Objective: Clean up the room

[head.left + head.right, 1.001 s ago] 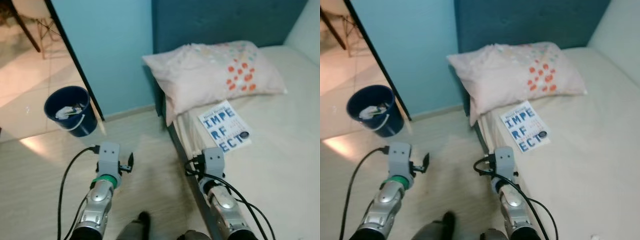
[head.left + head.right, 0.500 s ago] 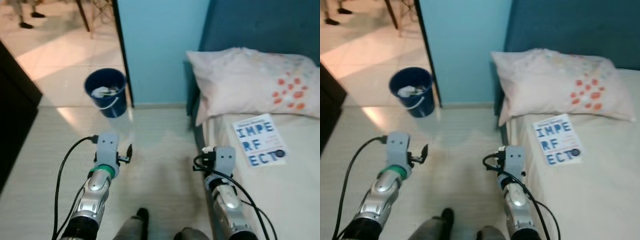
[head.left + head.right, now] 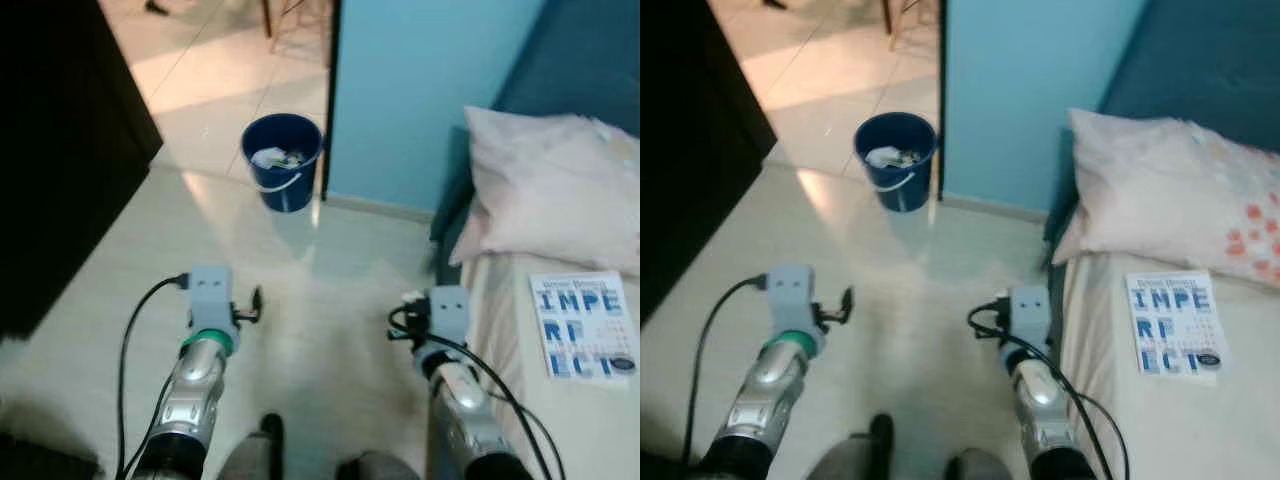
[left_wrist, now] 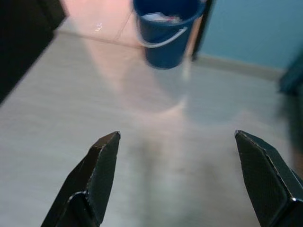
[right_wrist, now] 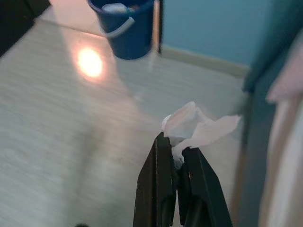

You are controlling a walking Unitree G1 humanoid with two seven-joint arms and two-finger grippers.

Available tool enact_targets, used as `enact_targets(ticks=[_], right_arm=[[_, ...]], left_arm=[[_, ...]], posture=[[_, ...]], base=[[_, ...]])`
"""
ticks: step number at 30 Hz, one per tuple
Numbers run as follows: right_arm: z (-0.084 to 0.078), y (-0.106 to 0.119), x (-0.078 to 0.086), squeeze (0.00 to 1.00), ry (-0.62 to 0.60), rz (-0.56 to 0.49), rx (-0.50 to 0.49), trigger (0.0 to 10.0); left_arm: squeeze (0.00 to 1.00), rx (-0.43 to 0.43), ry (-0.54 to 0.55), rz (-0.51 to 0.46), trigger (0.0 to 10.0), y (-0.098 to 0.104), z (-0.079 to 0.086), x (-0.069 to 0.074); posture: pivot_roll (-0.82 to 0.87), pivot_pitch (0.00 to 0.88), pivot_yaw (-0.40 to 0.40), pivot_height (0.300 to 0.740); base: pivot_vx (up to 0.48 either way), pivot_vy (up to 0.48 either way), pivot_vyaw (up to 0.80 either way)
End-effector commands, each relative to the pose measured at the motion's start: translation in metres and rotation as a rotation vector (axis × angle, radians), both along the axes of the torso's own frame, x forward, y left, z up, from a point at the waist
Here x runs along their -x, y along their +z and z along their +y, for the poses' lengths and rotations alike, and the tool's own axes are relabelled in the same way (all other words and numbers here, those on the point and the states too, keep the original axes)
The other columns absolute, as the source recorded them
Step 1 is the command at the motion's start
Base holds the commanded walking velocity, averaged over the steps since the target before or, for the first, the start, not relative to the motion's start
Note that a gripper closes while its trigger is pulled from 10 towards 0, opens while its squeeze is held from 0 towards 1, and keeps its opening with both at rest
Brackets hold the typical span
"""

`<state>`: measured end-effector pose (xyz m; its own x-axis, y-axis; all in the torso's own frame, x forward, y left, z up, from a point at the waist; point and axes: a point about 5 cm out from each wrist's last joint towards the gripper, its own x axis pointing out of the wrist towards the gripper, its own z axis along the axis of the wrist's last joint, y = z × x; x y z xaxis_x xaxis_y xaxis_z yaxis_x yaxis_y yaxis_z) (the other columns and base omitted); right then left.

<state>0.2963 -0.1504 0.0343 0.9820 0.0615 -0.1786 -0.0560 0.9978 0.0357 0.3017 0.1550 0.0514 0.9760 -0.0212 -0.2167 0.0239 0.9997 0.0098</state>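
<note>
While over floor: right gripper (image 5: 176, 161) jaws pinching white tissue (image 5: 196, 126) | left gripper (image 4: 189, 179) jaws spread | blue bucket (image 3: 283, 160) ahead

Bucket (image 3: 283, 160) ahead, bed (image 3: 590, 420) right.

Pale glossy floor (image 3: 330, 330), blue wall (image 3: 420, 90), bed (image 3: 590, 420)

Left arm: silver, reaching forward at the lower left of the head view.
Left gripper (image 4: 177, 179): fingers spread wide apart, holding nothing.
Right arm: lower right, likewise extended.
Right gripper (image 5: 176, 163): fingers pinched on a crumpled white tissue (image 5: 196, 126).
</note>
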Motion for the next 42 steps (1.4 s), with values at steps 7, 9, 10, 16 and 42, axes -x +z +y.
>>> enact_targets(ticks=[7, 9, 10, 16, 42], right_arm=[[-0.001, -0.017, 0.01, 0.0, -0.018, 0.094, 0.014, 10.0], [0.002, -0.019, 0.009, 0.0, 0.002, 0.106, 0.028, 10.0], [0.004, -0.019, 0.008, 0.0, 0.01, 0.111, 0.02, 10.0], [0.012, -0.015, 0.005, 0.0, 0.07, 0.106, 0.013, 10.0], [0.024, -0.016, 0.004, 0.0, 0.146, 0.1, 0.018, 10.0]], left_arm=[[0.0, 0.01, -0.043, 0.014, 10.0, -0.004, -0.014, 0.001], [0.0, 0.012, -0.038, 0.017, 10.0, -0.003, -0.014, -0.001], [0.0, 0.007, -0.043, 0.015, 10.0, -0.002, -0.014, -0.002], [0.0, 0.017, -0.035, -0.01, 10.0, 0.003, -0.012, -0.003], [0.0, 0.023, -0.033, -0.023, 10.0, 0.005, -0.008, 0.002]], posture=[[0.09, 0.154, 0.019, 0.74], [0.09, 0.143, 0.014, 0.74], [0.09, 0.146, 0.012, 0.74], [0.09, 0.137, 0.007, 0.74], [0.1, 0.143, 0.002, 0.74]], base=[[0.0, 0.0, 0.0], [0.0, 0.0, 0.0], [0.0, 0.0, 0.0], [0.139, 0.0, 0.0], [0.374, 0.0, 0.0]])
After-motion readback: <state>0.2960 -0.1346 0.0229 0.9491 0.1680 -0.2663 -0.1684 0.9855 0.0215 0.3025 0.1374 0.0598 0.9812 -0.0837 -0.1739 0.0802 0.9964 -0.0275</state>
